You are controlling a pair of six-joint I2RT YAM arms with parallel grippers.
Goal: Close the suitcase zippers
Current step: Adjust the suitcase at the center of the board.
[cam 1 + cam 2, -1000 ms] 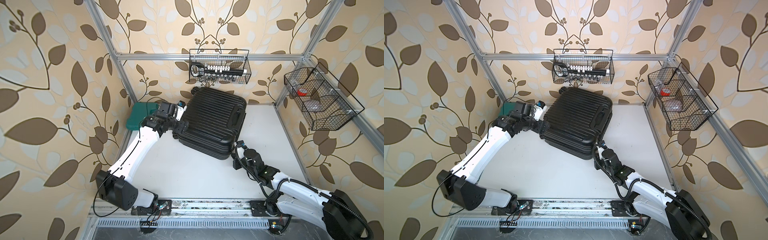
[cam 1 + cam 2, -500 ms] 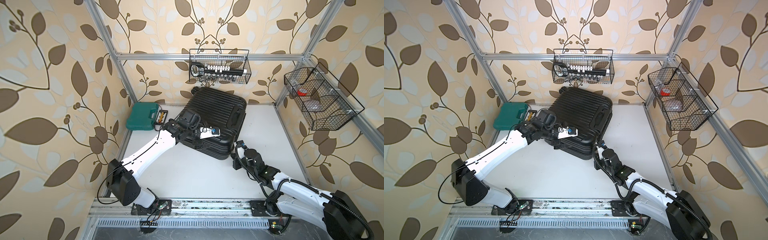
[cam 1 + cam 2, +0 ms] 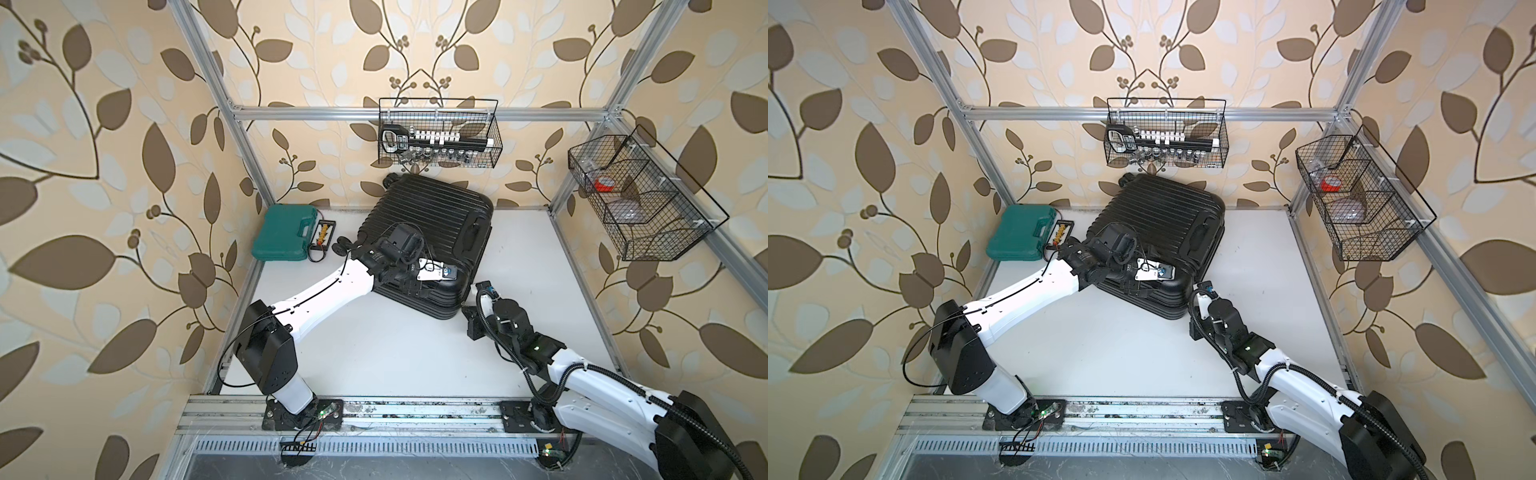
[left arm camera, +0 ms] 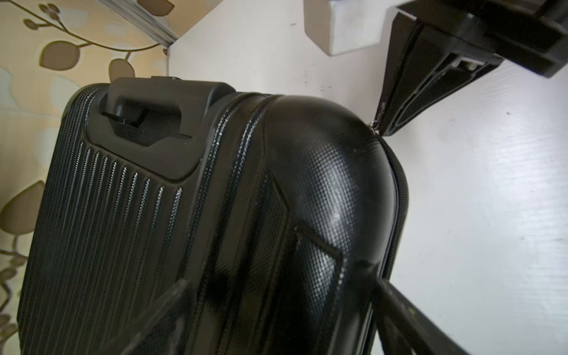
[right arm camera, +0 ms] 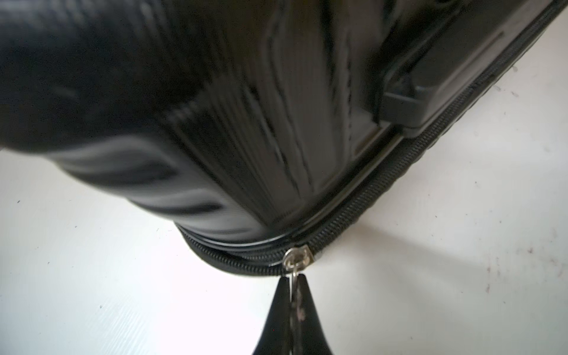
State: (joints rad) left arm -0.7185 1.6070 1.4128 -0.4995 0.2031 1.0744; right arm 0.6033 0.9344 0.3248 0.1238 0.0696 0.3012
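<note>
The large glossy black ribbed hard-shell suitcase [image 3: 432, 232] is laid flat on the white desk [image 3: 395, 365], towards the far centre, with its two shells brought together. The black zipper track [image 5: 384, 196] appears closed along the right side as far as the silver zipper pull [image 5: 296, 261], which is located at the near right corner. Along the near edge the two rows appear to be apart.

The right fingers [image 5: 276, 322] are pressed together on the silver zipper pull, low beside the desk, presumably so that it can be drawn along the near edge. The left fingers [image 4: 412, 316] are spread wide over the near end of the case. Contact with the shell cannot be confirmed. This placement is judged to steady the case against the pull.
</note>
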